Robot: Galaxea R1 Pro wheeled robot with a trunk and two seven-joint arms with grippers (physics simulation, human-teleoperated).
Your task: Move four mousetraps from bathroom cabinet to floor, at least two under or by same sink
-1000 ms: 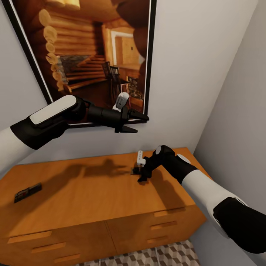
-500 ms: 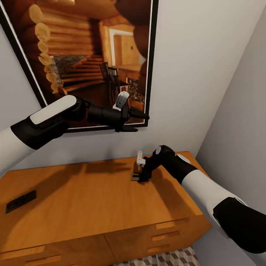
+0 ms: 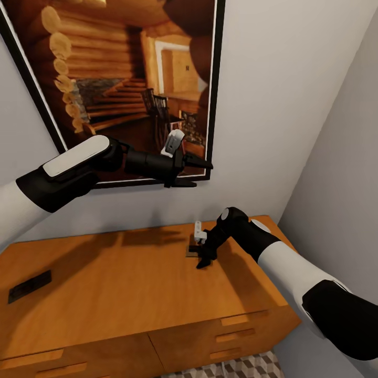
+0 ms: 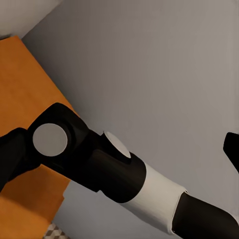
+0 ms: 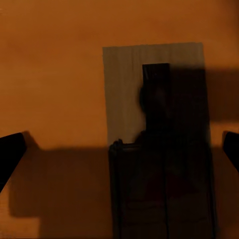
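Note:
A small dark mousetrap (image 3: 192,250) lies flat on top of the orange-brown cabinet (image 3: 131,294), near its back right. My right gripper (image 3: 203,258) points down just over this trap. In the right wrist view the mousetrap (image 5: 154,144) lies right of centre between the two spread fingertips (image 5: 10,155), so the gripper (image 5: 119,152) is open and holds nothing. A second mousetrap (image 3: 29,286) rests at the cabinet's left end. My left gripper (image 3: 193,174) hangs open and empty, high in front of the wall picture. The sink is out of view.
A large framed picture (image 3: 126,79) of a log-cabin interior hangs on the wall behind the cabinet. A grey side wall (image 3: 341,173) closes in at the right. Drawer fronts with bar handles (image 3: 235,319) face me, and a strip of cube-patterned floor (image 3: 231,367) shows below.
The view moved closer to the cabinet between the earliest frame and the middle one. Since then my right gripper has sunk a little closer to the trap beneath it. The left arm is unmoved.

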